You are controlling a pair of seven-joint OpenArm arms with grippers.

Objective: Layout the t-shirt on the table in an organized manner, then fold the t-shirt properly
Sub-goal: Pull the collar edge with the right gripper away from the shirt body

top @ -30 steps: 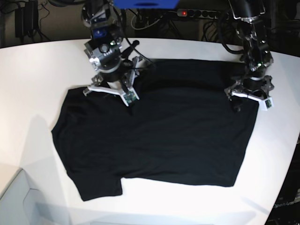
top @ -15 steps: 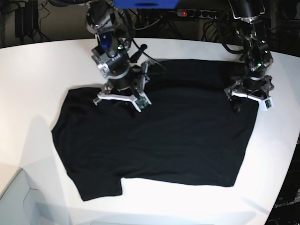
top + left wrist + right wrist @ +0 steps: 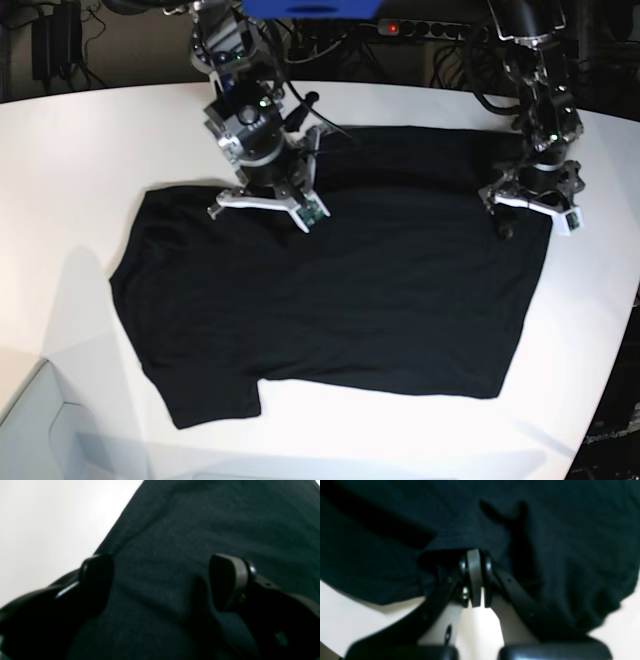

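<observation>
The black t-shirt (image 3: pixel 340 280) lies spread flat on the white table (image 3: pixel 80 150), plain side up, with no print showing. My right gripper (image 3: pixel 262 192) stands on the shirt's upper left part. In the right wrist view its fingers (image 3: pixel 475 577) are pressed together, tips buried in a raised fold of the shirt (image 3: pixel 545 542) at its edge. My left gripper (image 3: pixel 528 202) hangs over the shirt's upper right corner. In the left wrist view it (image 3: pixel 160 582) is open, fingers (image 3: pixel 227 580) wide apart, hanging over the cloth (image 3: pixel 200 522) beside bare table (image 3: pixel 50 517).
Cables and a power strip with a red light (image 3: pixel 392 28) lie behind the table. The table's curved edge (image 3: pixel 612 350) runs close to the shirt on the right. A grey ledge (image 3: pixel 40 420) sits at the bottom left corner.
My right arm has moved to the right and slightly back along the shirt's upper part. The left arm has not moved. The shirt's outline looks the same.
</observation>
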